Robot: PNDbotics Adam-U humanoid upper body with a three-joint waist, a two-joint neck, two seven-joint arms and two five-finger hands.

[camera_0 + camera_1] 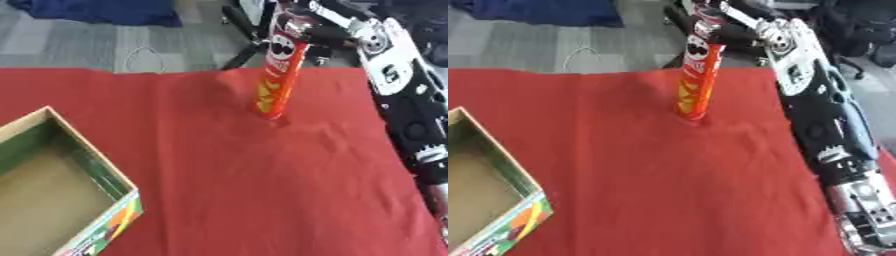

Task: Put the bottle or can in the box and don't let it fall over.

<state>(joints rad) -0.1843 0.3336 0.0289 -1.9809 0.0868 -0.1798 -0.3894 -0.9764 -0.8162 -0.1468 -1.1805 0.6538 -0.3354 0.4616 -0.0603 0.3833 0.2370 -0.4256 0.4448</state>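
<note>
1. Cardboard first, at the near left: an open box [61, 200] with green inner walls, a brown floor and bright print on its outer side. Nothing is in it that I can see. Its mouth faces up, which suits lowering something straight down.

2. Red cloth [219, 175] covers the table between the box and the rest. It is slightly rumpled around the middle, so a tall thing set down there might not sit flat.

3. Further right and toward the far edge stands the can [278, 75], a tall, narrow red and orange chip tube with a face printed near its top. Its foot touches the cloth and it leans a little, top toward the right. It is well apart from the box.

4. At the top of the can is the right hand [737, 32], coming in from the upper right. Its dark fingers look curled round the upper part of the tube, thumb side hard to make out. I judge the high grip is why the can tilts, as the foot is free to swing under it.

5. The right arm [820, 105], black with silver joints, runs down the right edge of the table.

6. No left hand shows anywhere.

7. My guess: the can is only just grasped, with the whole carry leftward to the box yet to do, and keeping it upright is the risk.
</note>
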